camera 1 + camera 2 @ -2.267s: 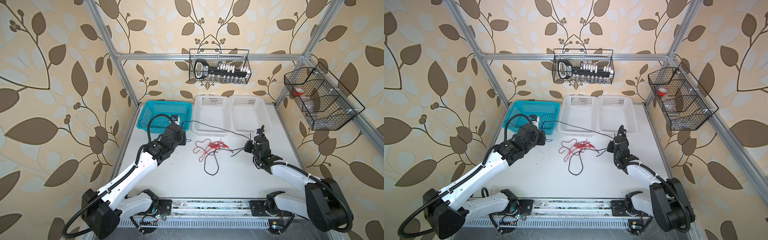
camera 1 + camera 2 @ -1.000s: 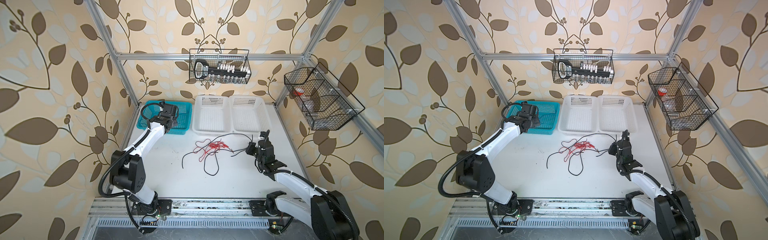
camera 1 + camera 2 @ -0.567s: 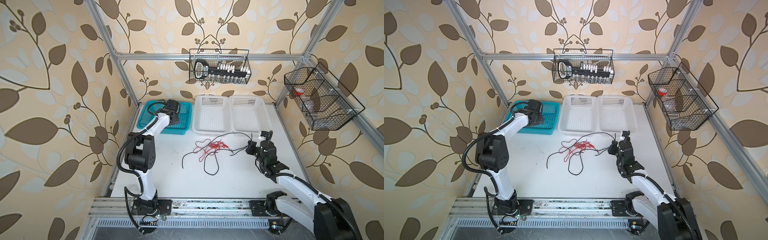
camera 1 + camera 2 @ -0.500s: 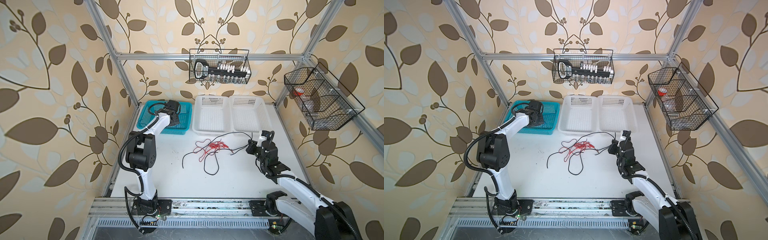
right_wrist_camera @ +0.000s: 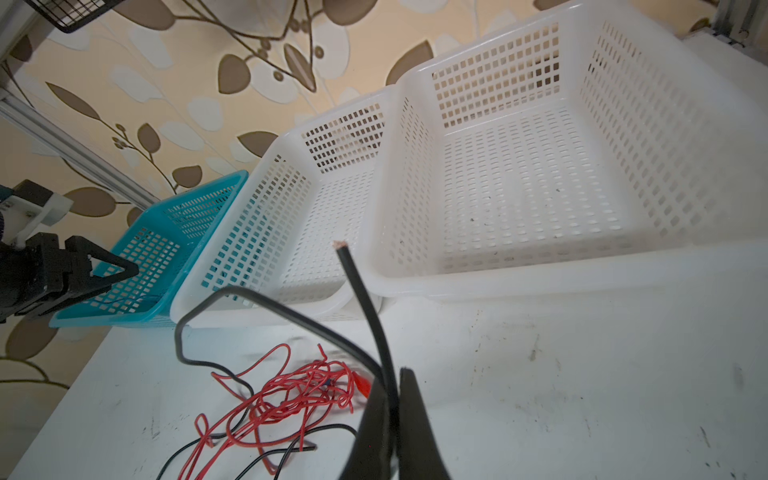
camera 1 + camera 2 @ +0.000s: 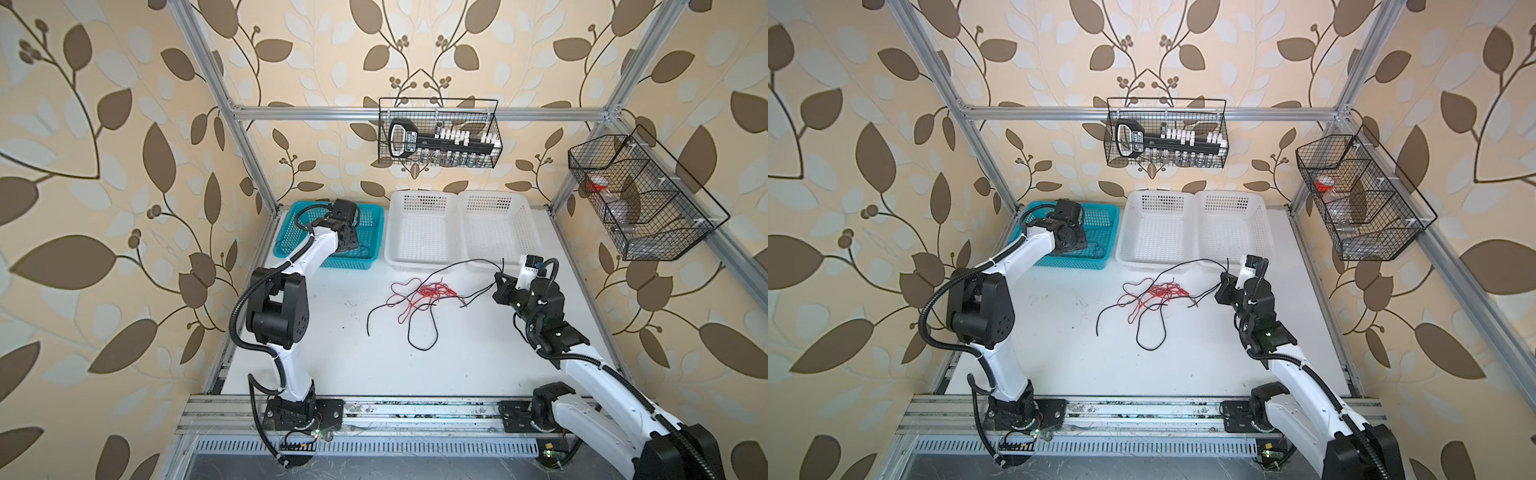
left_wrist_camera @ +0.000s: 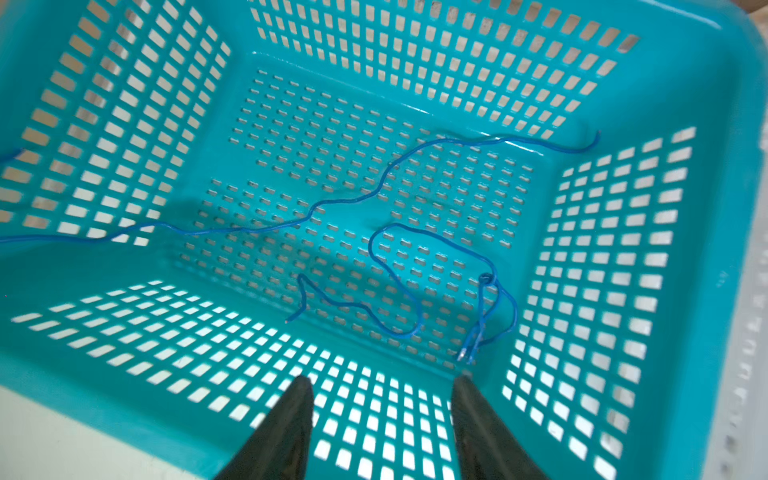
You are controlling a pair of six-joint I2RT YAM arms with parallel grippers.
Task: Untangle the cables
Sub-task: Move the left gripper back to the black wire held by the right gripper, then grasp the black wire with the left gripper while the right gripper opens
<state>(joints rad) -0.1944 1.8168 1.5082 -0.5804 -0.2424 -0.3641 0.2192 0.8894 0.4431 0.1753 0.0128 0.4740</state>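
Now the left gripper (image 7: 382, 380) hangs over the teal basket (image 7: 706, 83) with jaws spread and nothing between them. The blue cable (image 7: 345, 199) lies loose on the basket floor, probably sorted out there. The right gripper (image 5: 390, 378) is pinched on the black cable (image 5: 359, 291) near its cut end, above the table (image 5: 582, 395), likely to draw it from the red cable (image 5: 286, 395) tangle before the white baskets (image 5: 498, 286).

Teal basket (image 7: 706, 83), blue cable (image 7: 405, 334), perhaps copper-tipped
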